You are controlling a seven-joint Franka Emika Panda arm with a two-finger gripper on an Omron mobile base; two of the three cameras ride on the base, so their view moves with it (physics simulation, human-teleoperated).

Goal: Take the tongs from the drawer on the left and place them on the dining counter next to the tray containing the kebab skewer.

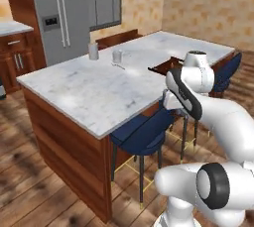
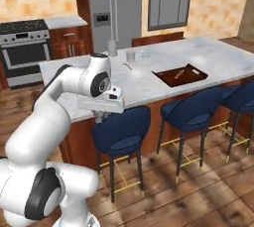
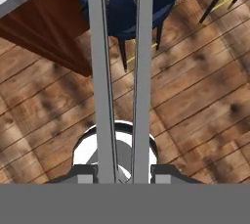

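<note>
From the left base view, the white arm is curling up over the near edge of the dining counter [image 1: 99, 89], its wrist hanging just past the marble beside a blue stool [image 1: 141, 134]. The gripper itself is tucked behind the forearm there, so I cannot tell its state from this side. Farther along the slab the tray [image 1: 163, 66] is sitting near the stool-side edge, partly hidden by the arm's upper joint. A grey canister [image 1: 93, 51] and a pale cup [image 1: 117, 55] are standing well apart from it toward the far side, and a tiny silvery utensil [image 1: 118, 66] is lying just beside the cup.

From the right base view, the hand is hanging just off the counter's edge, pointing down toward the stool [image 2: 121, 132] beneath it, with the gripper [image 2: 103, 117] at its underside. The tray [image 2: 179, 76] is lying flat on the marble, and the kebab skewer [image 2: 179, 74] is resting inside it at a slant — well apart from the hand.

In the hand view, the fingertips [image 3: 85, 174] are clamping the tongs [image 3: 103, 86] at the joined end; the two thin grey arms are running straight away from the camera, spreading slightly. Beyond them lie the wooden floor [image 3: 195, 100], a corner of the counter's wood cabinet and the stool's blue seat — the tongs are hanging in the air, touching nothing but the fingers.
</note>
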